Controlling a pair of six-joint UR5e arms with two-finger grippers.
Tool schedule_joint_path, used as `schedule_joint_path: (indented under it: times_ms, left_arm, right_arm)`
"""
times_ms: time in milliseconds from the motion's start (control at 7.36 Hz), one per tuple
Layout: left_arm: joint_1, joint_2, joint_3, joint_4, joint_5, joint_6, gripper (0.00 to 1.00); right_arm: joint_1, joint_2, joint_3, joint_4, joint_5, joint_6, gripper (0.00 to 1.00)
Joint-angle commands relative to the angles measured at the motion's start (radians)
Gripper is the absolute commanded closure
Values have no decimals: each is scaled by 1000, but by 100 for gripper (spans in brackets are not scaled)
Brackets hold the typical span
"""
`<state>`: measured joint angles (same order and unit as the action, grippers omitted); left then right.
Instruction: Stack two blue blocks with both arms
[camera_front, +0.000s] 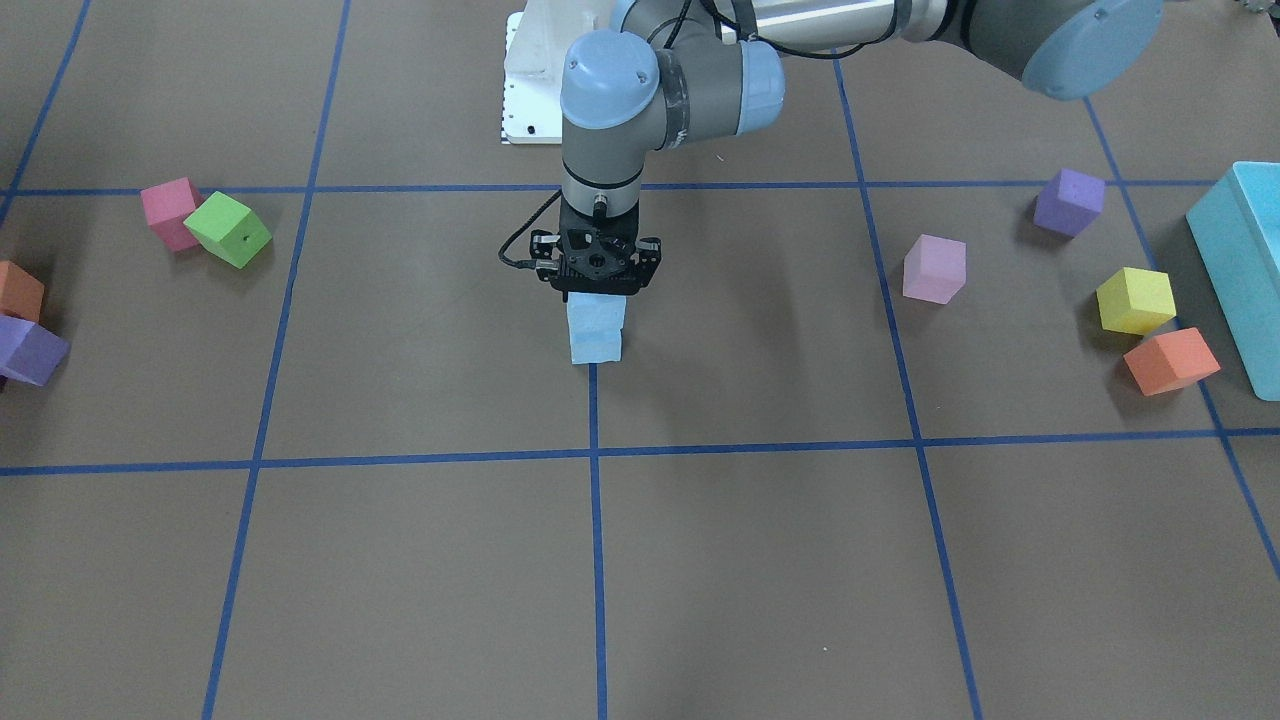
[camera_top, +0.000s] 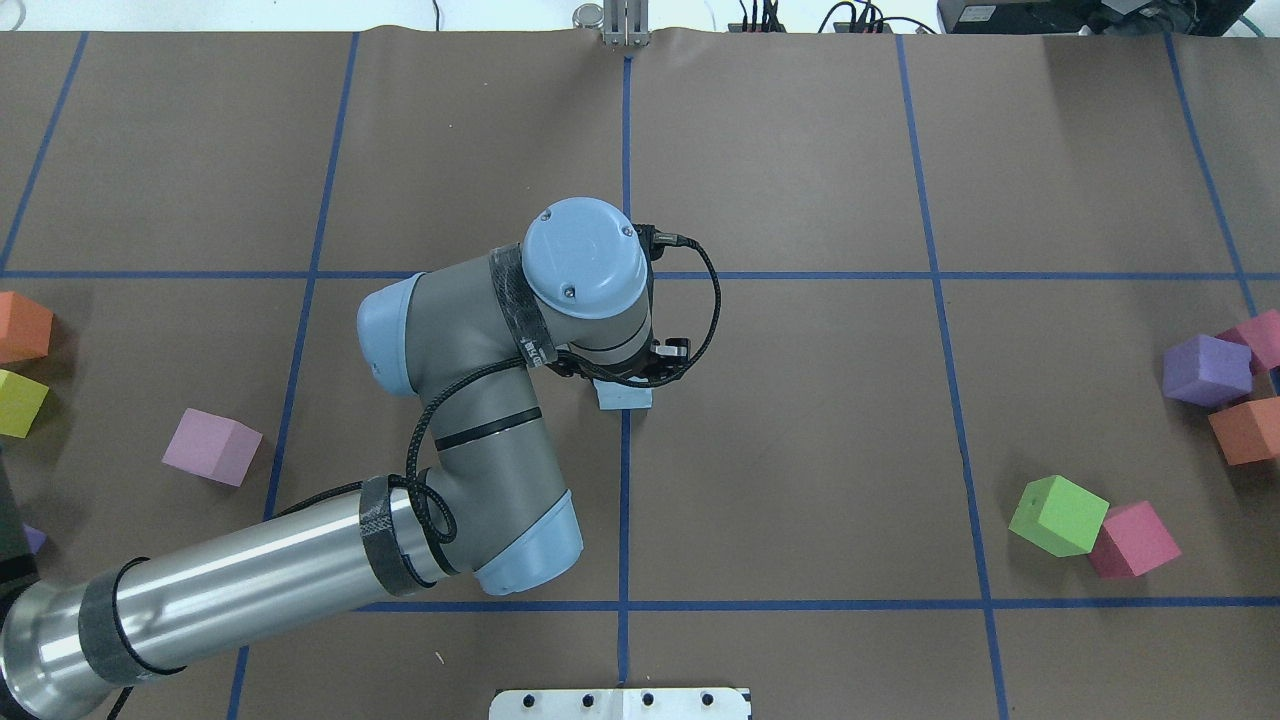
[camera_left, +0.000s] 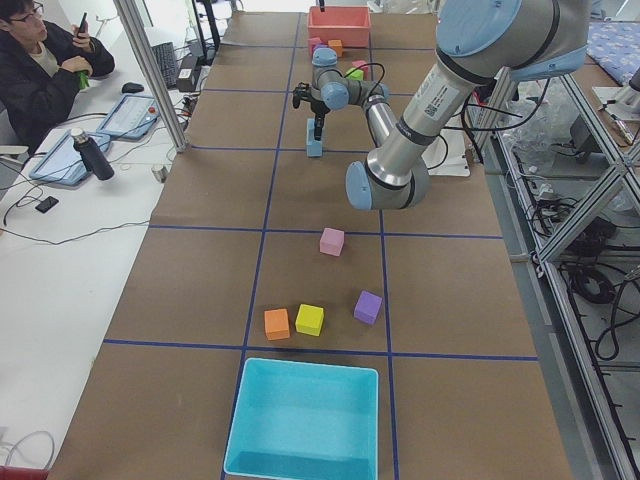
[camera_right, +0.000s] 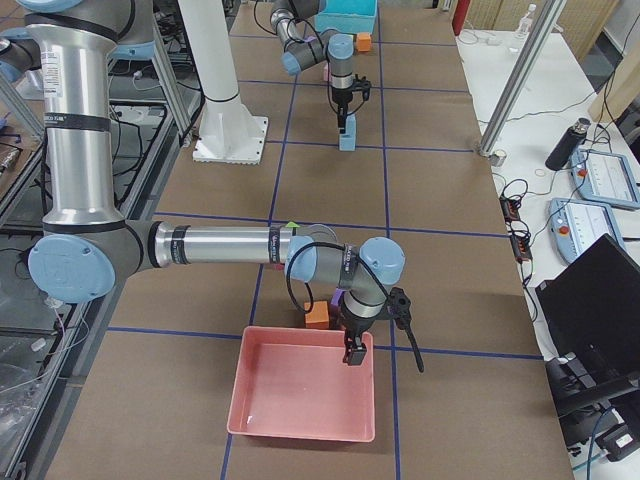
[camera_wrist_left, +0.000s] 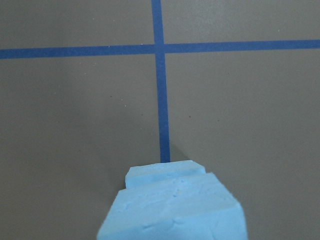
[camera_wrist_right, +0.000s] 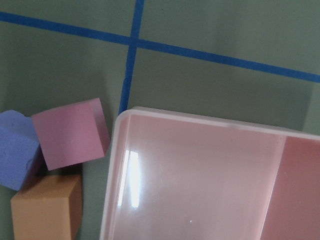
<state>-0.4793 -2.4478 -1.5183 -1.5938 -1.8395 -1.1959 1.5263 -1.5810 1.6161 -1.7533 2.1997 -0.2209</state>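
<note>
Two sky-blue blocks stand stacked at the table's middle, on a blue tape line. The upper blue block (camera_front: 598, 310) rests on the lower blue block (camera_front: 595, 347), slightly offset. My left gripper (camera_front: 597, 292) points straight down and is shut on the upper block. In the left wrist view the upper block (camera_wrist_left: 175, 212) fills the bottom and the lower block (camera_wrist_left: 165, 171) peeks out beyond it. My right gripper (camera_right: 352, 352) hangs over a pink tray (camera_right: 290, 395) at the table's right end. It is open.
A turquoise box (camera_front: 1245, 260) with yellow (camera_front: 1135, 300), orange (camera_front: 1170, 360), purple (camera_front: 1068, 202) and pale pink (camera_front: 933, 268) cubes lies on my left side. Green (camera_front: 228, 230) and pink (camera_front: 170, 212) cubes lie on my right. Pink (camera_wrist_right: 70, 132), purple (camera_wrist_right: 15, 150) and orange (camera_wrist_right: 45, 207) cubes sit beside the tray's rim (camera_wrist_right: 117, 150).
</note>
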Motion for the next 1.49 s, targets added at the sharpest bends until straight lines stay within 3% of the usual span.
schedule_joint_path:
  times_ms: [0, 679, 815, 1086, 1358]
  left_arm:
    - [4, 0, 1, 0, -1, 1, 60]
    - [4, 3, 4, -2, -1, 2, 59]
    - [4, 1, 6, -2, -3, 2, 50]
    - [4, 0, 7, -2, -1, 2, 42]
    - [2, 0, 7, -2, -1, 2, 19]
  right_arm:
    - [0, -1, 1, 0, 2, 0, 0]
    - [0, 1, 1, 0, 2, 0, 0]
    - [0, 1, 1, 0, 2, 0, 0]
    - [0, 1, 1, 1, 2, 2, 0]
    - [0, 1, 1, 1, 2, 2, 0]
